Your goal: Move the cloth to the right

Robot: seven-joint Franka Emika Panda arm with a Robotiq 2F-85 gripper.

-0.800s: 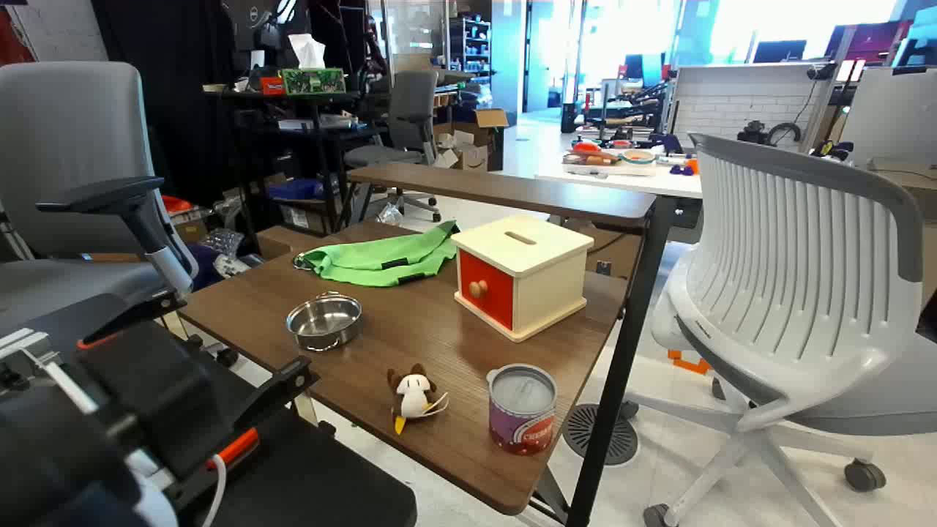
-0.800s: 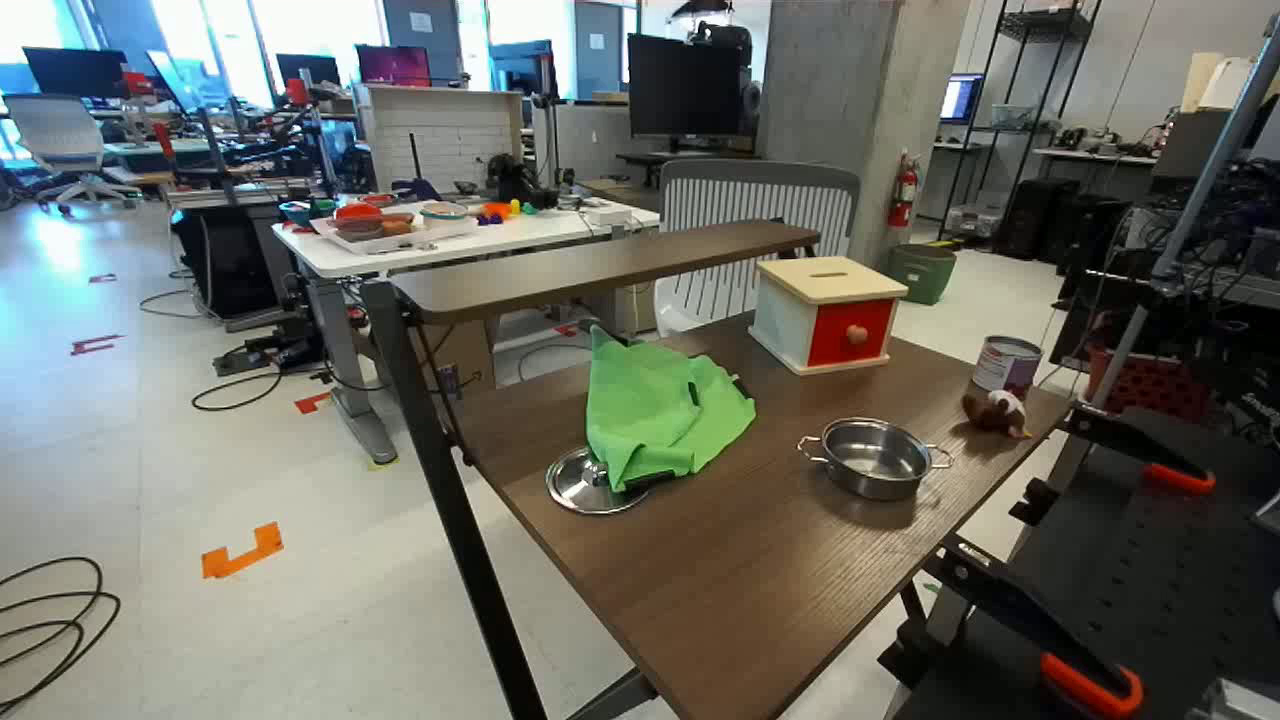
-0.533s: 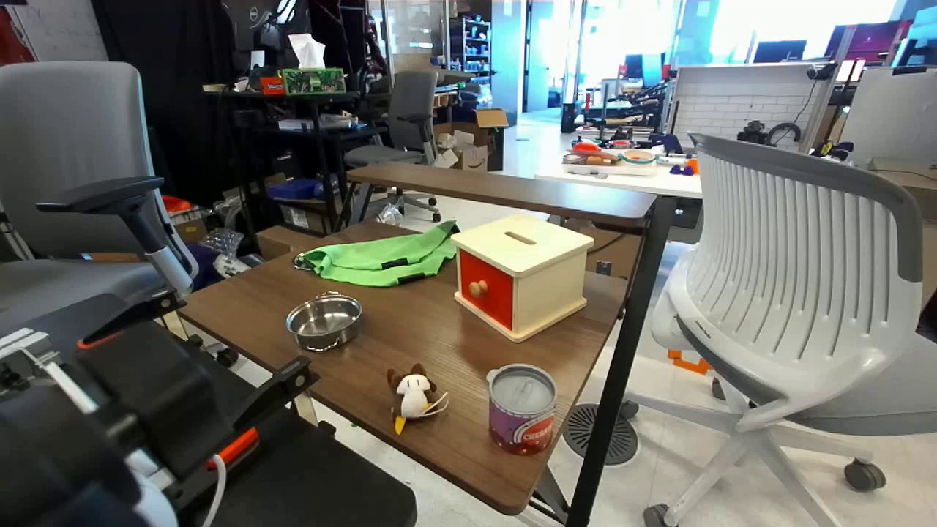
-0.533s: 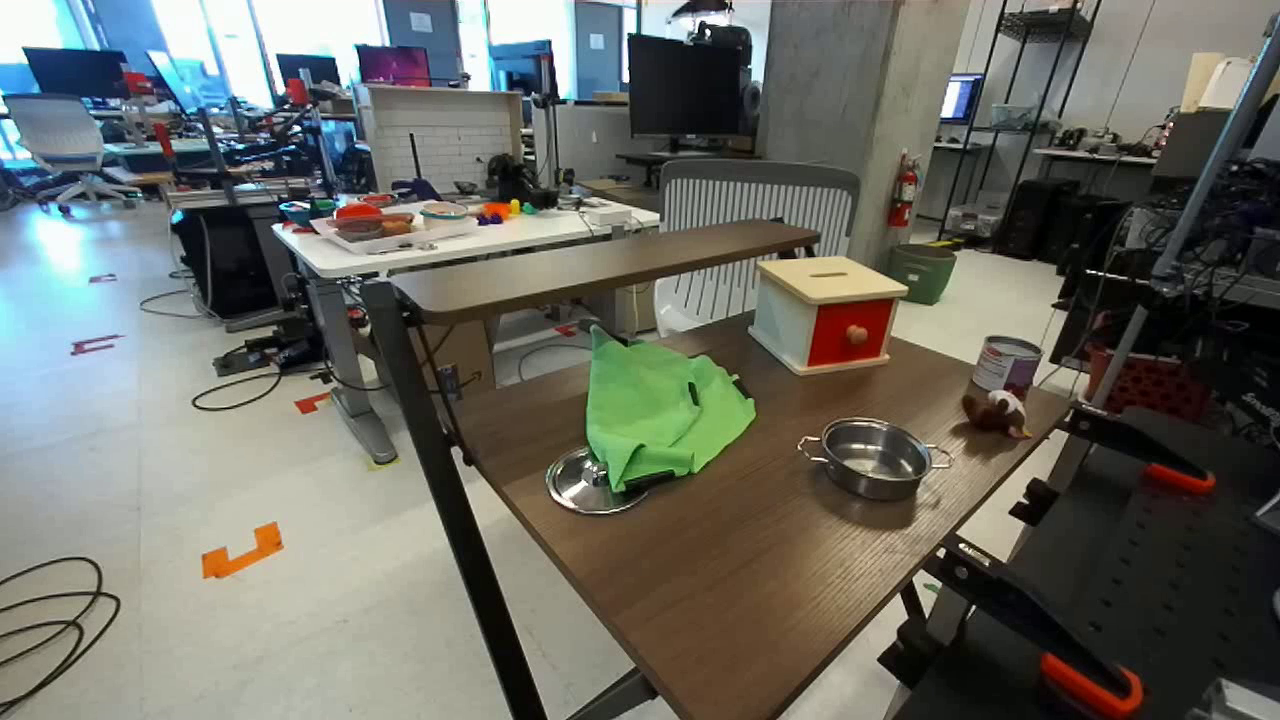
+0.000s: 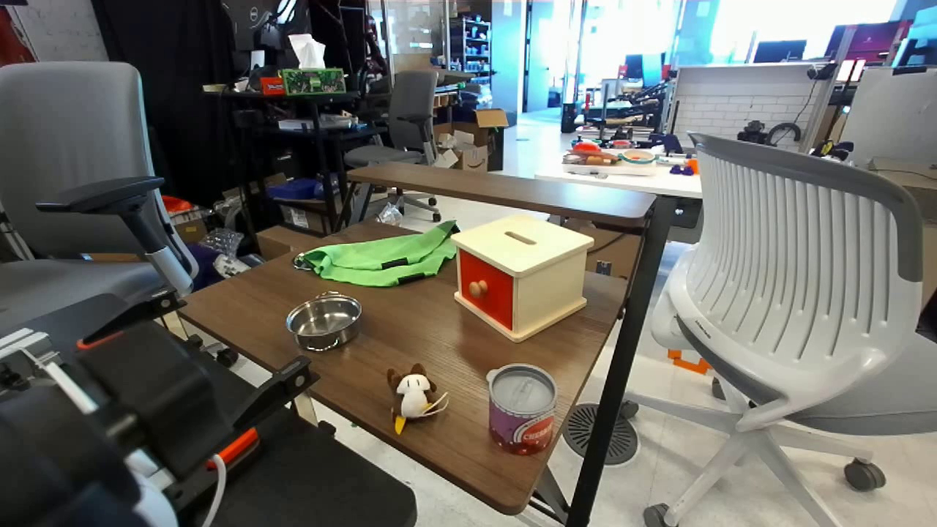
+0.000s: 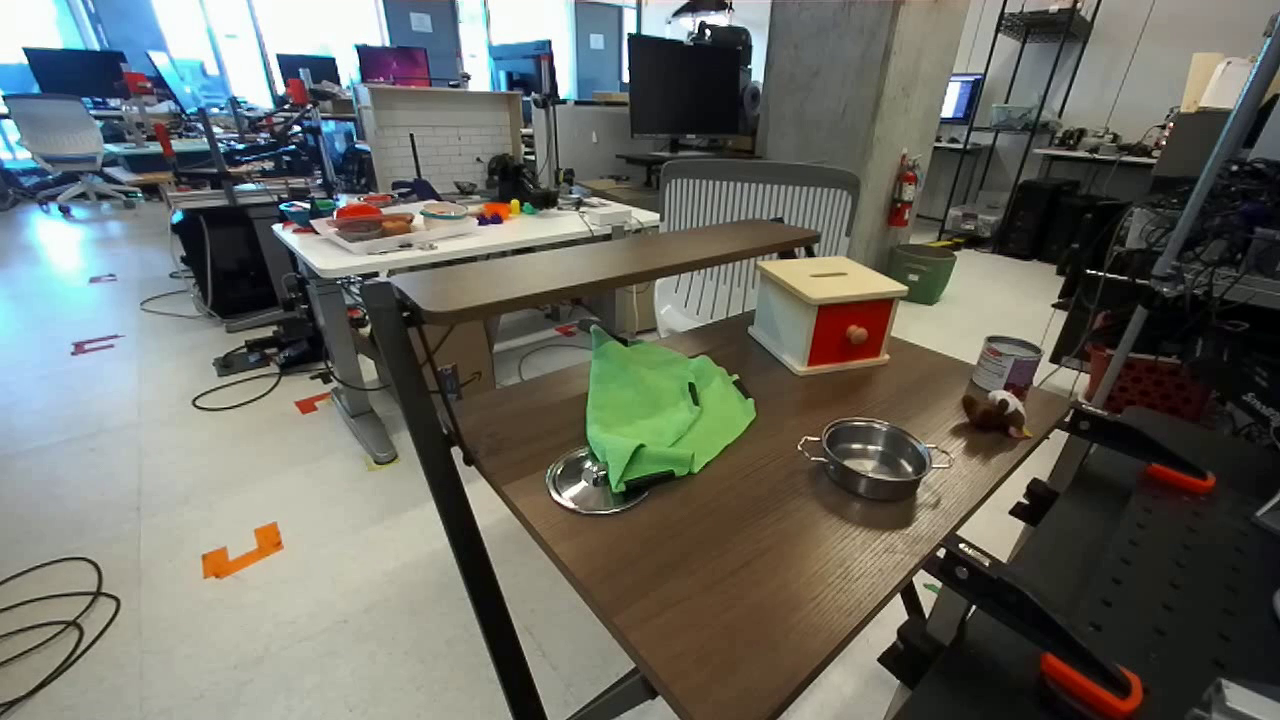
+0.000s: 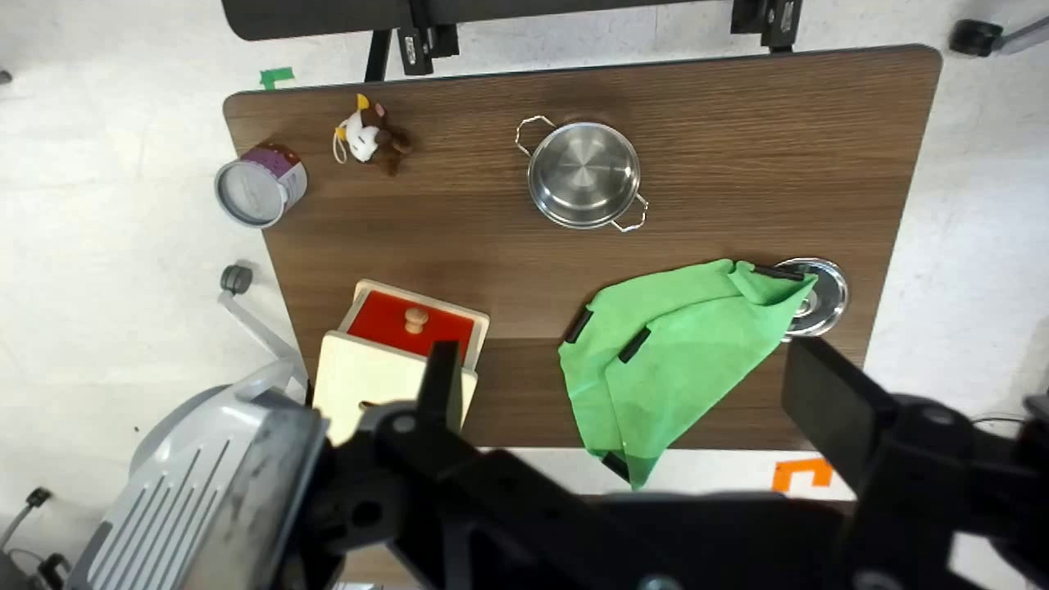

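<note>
Crossing table (image 7: 483, 262) edge: cloth (image 7: 688, 360) | gap to box (image 7: 385, 373) | jaws apart

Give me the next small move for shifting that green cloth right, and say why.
I'd probably lower the open gripper toward the middle of the green cloth. In the wrist view its jaws stand wide apart with most of the cloth showing in the gap, and both exterior views show no gripper at it. One end overlaps the shiny lid, so gripping clear of that seems wiser.
</note>
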